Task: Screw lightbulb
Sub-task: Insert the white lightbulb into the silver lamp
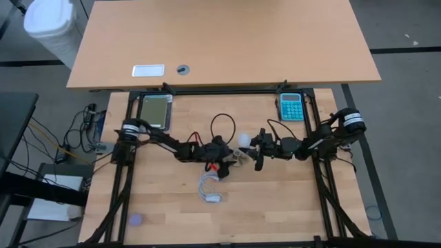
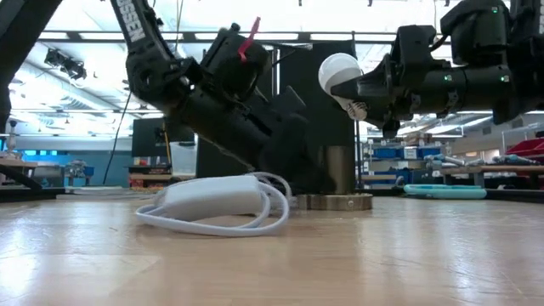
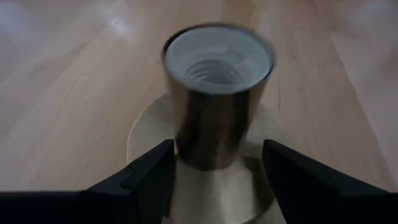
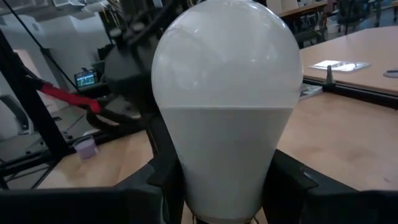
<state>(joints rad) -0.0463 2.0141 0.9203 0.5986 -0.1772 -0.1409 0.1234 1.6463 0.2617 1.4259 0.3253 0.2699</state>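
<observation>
The white lightbulb (image 4: pixel 227 93) hangs in the air over the middle of the table, with my right gripper (image 4: pixel 221 193) shut on it, coming in from the table's right. Below it and a little to the side stands the socket, a brass barrel (image 3: pixel 214 118) on a round disc (image 2: pixel 336 202); its white threaded mouth (image 3: pixel 217 65) faces up. My left gripper (image 3: pixel 217 171) reaches in from the table's left, open, one finger on each side of the barrel's lower part. In the high view the bulb (image 1: pixel 243 140) lies just beyond the two grippers. My right gripper pinches the bulb's narrower neck (image 4: pixel 224 180) between its two fingers, coming level from the table's right. The bulb is lifted clear, tilted, its globe (image 2: pixel 338 72) up and toward the left arm, above the socket. My left gripper's fingers (image 3: pixel 152 171) stand close beside the barrel; I cannot tell whether either one touches it.
A coiled white cable with a flat white block (image 2: pixel 217 200) lies on the table nearer than the socket. A blue calculator (image 1: pixel 291 105) and a grey tablet (image 1: pixel 155 110) lie at the far edge, and a small purple thing (image 1: pixel 136 220) near the front left.
</observation>
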